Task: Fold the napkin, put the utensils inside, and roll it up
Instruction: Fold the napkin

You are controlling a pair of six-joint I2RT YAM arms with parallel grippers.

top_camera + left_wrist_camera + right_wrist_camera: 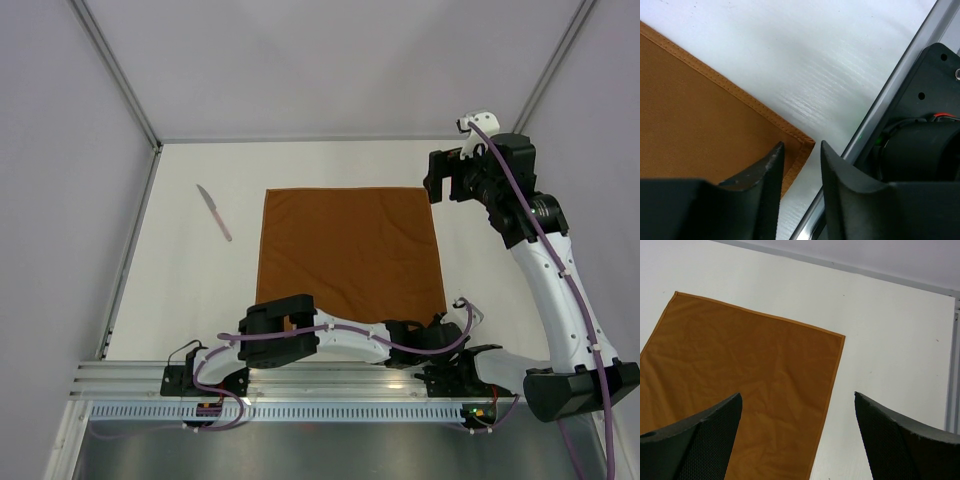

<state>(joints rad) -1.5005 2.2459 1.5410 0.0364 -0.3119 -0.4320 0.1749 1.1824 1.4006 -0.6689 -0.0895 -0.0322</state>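
Napkin [350,255]: rust-brown square cloth with a hemmed edge, lying flat and unfolded mid-table [190,300]. Judged light and limp, apt to drag and wrinkle, so best taken at a hemmed corner. Knife [214,212]: slim and silvery, on bare table left of the napkin and well apart from it. Judged stiff, slippery and low-lying. Left gripper [801,150]: jaws narrowly apart, astride the napkin's near right corner [807,142], no clamp on the cloth evident. Right gripper [797,396]: jaws wide, holding nothing, near the far right corner. Obscured: the napkin's near edge under the left arm [340,338]. Undetermined: whether the left fingertips touch cloth. No utensil besides the knife is in view.
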